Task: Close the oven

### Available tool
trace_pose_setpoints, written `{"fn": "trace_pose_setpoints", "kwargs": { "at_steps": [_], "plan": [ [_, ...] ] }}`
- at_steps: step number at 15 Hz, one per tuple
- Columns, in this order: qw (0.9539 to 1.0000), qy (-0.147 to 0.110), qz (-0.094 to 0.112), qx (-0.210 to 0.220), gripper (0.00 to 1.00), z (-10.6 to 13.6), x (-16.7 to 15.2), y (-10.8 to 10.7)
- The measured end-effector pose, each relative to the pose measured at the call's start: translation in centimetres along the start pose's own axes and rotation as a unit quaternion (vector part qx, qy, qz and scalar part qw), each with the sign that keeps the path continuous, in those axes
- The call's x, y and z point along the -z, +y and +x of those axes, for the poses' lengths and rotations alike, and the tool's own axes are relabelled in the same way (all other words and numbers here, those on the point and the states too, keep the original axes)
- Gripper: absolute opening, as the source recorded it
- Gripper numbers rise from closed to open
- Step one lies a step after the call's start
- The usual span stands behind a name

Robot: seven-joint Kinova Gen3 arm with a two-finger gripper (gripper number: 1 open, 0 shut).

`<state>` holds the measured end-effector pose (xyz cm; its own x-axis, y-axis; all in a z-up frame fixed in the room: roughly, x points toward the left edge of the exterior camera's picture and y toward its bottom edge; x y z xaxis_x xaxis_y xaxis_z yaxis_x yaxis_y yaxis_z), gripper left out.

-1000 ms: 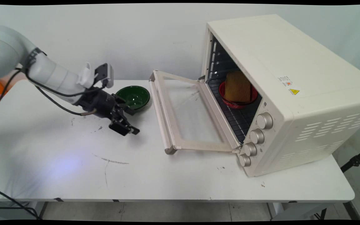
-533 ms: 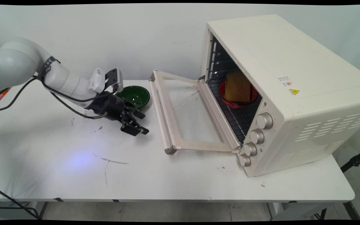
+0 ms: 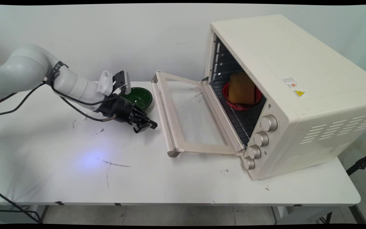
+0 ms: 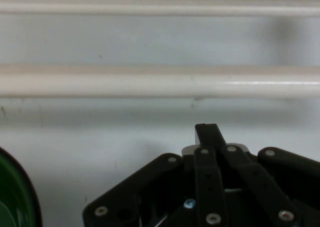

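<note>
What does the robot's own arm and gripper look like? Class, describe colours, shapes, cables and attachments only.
The white, rounded tubular arm has a dark band near its elbow and loose black cables hanging beneath. A white-and-black camera module sits on the wrist. The black two-finger gripper has bolted linkage bars.

The oven (image 3: 297, 86) has a smooth cream painted shell, a clear glass door (image 3: 192, 117), dull metal knobs (image 3: 268, 123) and a dark wire rack (image 3: 240, 121). The green bowl (image 3: 138, 98) gleams glossy; the gripper (image 3: 146, 124) is matt black plastic; the white table (image 3: 170, 178) looks smooth but scuffed.
</note>
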<state>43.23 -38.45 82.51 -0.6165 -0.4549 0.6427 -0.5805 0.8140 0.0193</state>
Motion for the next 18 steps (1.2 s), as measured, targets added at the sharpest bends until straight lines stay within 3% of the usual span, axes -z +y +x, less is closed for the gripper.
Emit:
{"fn": "trace_pose_setpoints", "kwargs": {
  "at_steps": [10, 18],
  "plan": [
    [0.9990, 0.044, 0.008, -0.005, 0.00, 2.4, 0.5, 0.3],
    [0.9960, 0.086, 0.023, -0.002, 0.00, 6.6, 2.3, 0.2]
  ]
}}
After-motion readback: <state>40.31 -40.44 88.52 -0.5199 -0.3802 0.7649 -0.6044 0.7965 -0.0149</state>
